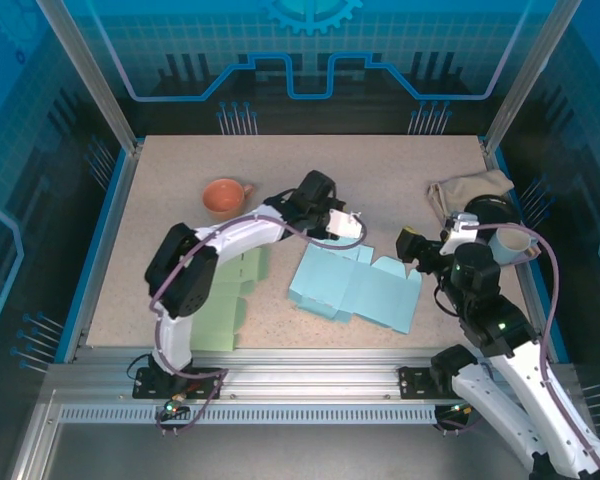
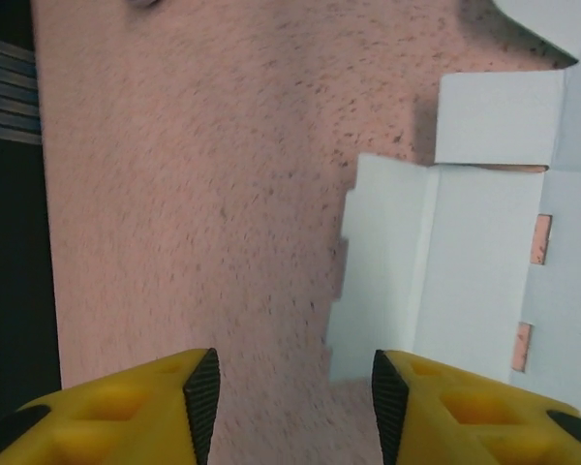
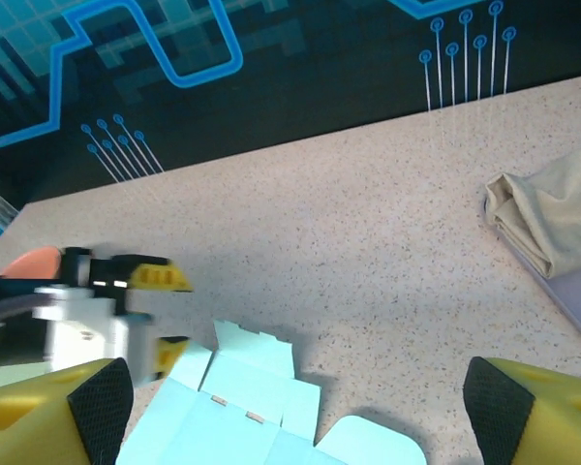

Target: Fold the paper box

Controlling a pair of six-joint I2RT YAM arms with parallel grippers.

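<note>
The paper box (image 1: 355, 285) is a flat, unfolded light blue sheet in the middle of the table, with a notched flap at its far edge (image 3: 257, 358). My left gripper (image 1: 352, 230) hovers just beyond the box's far left corner. It stands open (image 2: 295, 402) over bare table, nothing between its yellow fingers, with the box's flap (image 2: 387, 262) just to the right of them. My right gripper (image 1: 412, 250) sits above the box's far right side. Its jaws are wide open (image 3: 290, 407) and empty.
An orange cup (image 1: 225, 197) stands at the back left. A pale green sheet (image 1: 230, 295) lies under the left arm. A beige cloth (image 1: 470, 190) lies at the back right, with a light blue cup (image 1: 512, 245) beside the right arm.
</note>
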